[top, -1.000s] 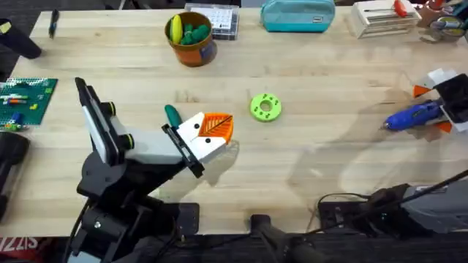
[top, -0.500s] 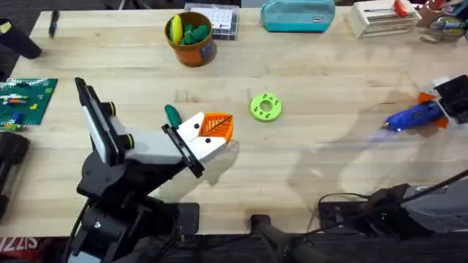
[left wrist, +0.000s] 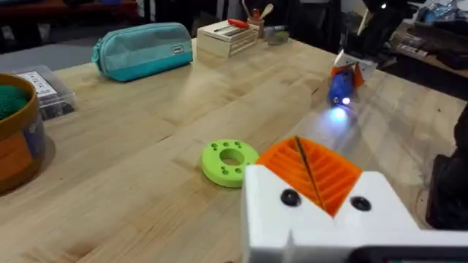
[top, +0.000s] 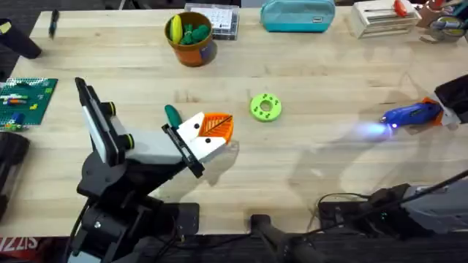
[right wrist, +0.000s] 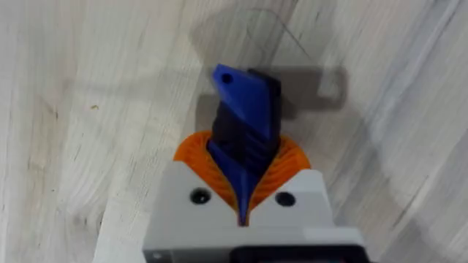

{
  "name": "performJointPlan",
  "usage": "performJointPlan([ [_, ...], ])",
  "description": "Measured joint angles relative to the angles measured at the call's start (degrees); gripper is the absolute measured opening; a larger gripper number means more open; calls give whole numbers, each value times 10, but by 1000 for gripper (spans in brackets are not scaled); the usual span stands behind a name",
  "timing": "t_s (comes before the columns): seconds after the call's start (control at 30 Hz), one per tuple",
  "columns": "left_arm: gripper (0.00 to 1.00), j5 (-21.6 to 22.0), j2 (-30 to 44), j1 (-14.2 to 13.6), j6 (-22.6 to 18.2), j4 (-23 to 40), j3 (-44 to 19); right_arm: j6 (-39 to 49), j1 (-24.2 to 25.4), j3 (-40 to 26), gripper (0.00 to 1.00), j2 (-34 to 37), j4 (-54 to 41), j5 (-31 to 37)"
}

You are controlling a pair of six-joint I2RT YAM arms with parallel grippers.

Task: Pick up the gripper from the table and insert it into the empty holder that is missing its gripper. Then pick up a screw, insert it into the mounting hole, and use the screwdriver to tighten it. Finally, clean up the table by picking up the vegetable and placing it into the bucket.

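Right gripper (top: 433, 113): clamped on the screwdriver (top: 409, 114) at the table's right edge; the wrist view shows the blue body wedged between the orange ribbed pads (right wrist: 191, 157), a firm hold suited to pressing down on a screw; the tip points toward the table's middle and casts a white-blue glow on the wood, so the tool looks switched on.

Left gripper (top: 212, 131): low over the table centre, white fingers with orange pads closed together, nothing between them as far as I can see; a dark green piece (top: 172, 115) lies just beside it; likely parked there as a steadying hand near the work.

Green disc (top: 265, 107): flat on the wood just beside the left gripper, between the two arms; its ring of small holes suggests the mounting spot, though I cannot tell for certain.

Bucket (top: 191, 45): at the far side, upright, yellow and green items already inside; kept apart from the work but within the left arm's reach.

Teal pouch (top: 297, 14): far edge, not involved.
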State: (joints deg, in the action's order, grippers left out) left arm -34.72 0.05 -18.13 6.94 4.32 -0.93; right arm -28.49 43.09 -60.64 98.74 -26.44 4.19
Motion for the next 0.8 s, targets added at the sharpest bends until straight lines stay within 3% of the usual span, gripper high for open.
performJointPlan([
  [0.17,13,0,0,0,0,0,0,4,0,0,31,-3,0,-14],
  [0.8,13,0,0,0,0,0,0,76,-129,1,31,-133,27,-164],
])
